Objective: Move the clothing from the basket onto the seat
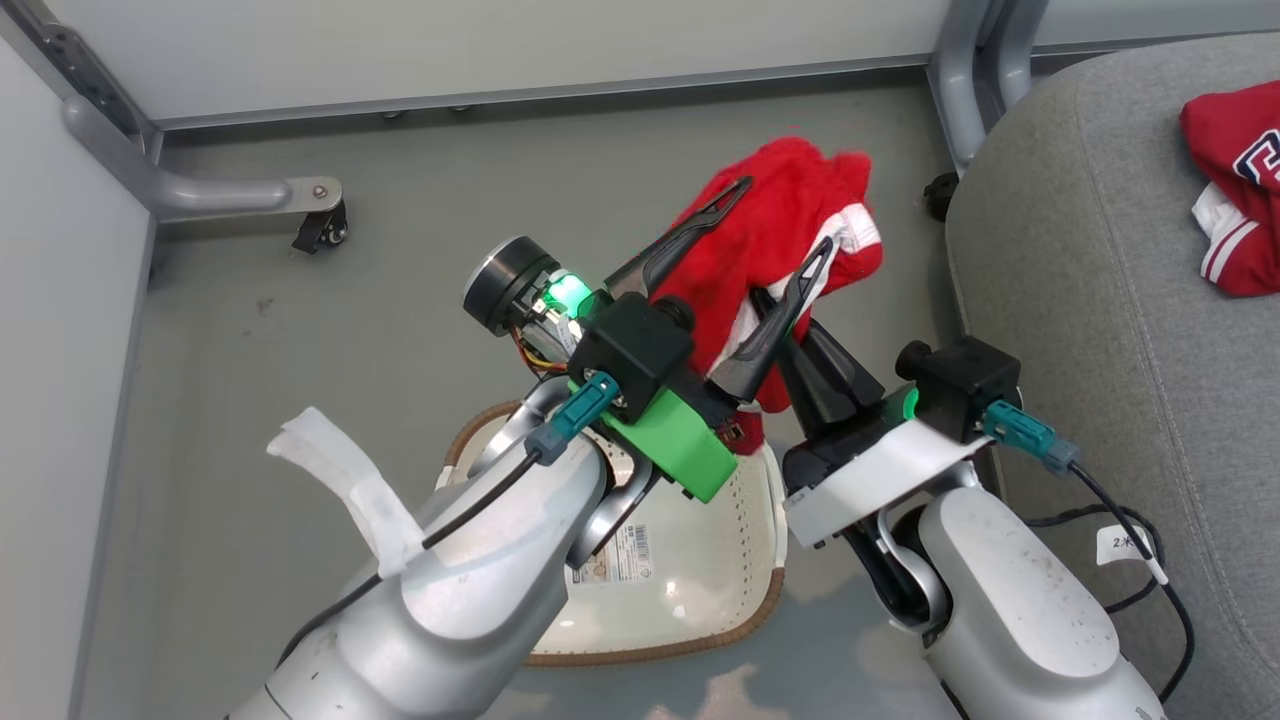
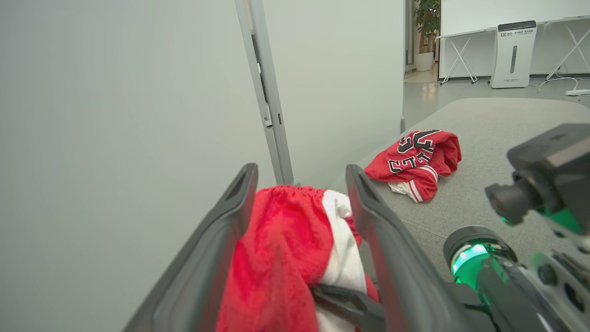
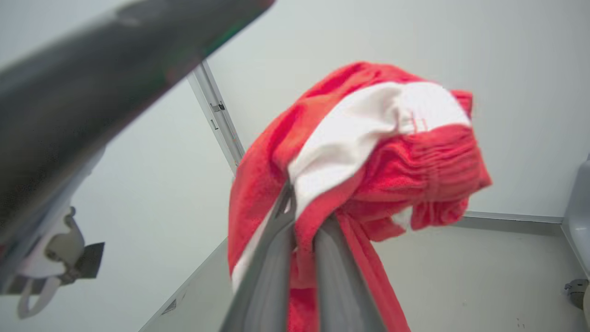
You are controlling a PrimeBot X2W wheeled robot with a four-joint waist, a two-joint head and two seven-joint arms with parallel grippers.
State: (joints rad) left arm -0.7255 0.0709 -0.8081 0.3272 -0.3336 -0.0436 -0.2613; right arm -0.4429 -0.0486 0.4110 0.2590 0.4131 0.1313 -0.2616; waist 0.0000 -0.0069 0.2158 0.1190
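Red white-striped shorts (image 1: 790,170) mid-frame: right gripper (image 3: 304,221) clamps them, left gripper (image 1: 787,212) gapes wide around them, seemingly a handoff toward the grey fabric seat (image 1: 1100,350).

Light: bright, even, soft white; shadows faint around the red white-striped fabric shorts (image 1: 770,240).
Glow: small green lamps (image 1: 568,292) beside the shorts tint nearby housings.
Glare: pale patches on the glossy grey floor (image 1: 860,650) well below the shorts.
Blur: right wrist view, shorts' edges soft; dark shape (image 3: 92,69) up-left of them smeared.
Focus: left gripper (image 2: 300,169) jaws flanking the shorts soft.
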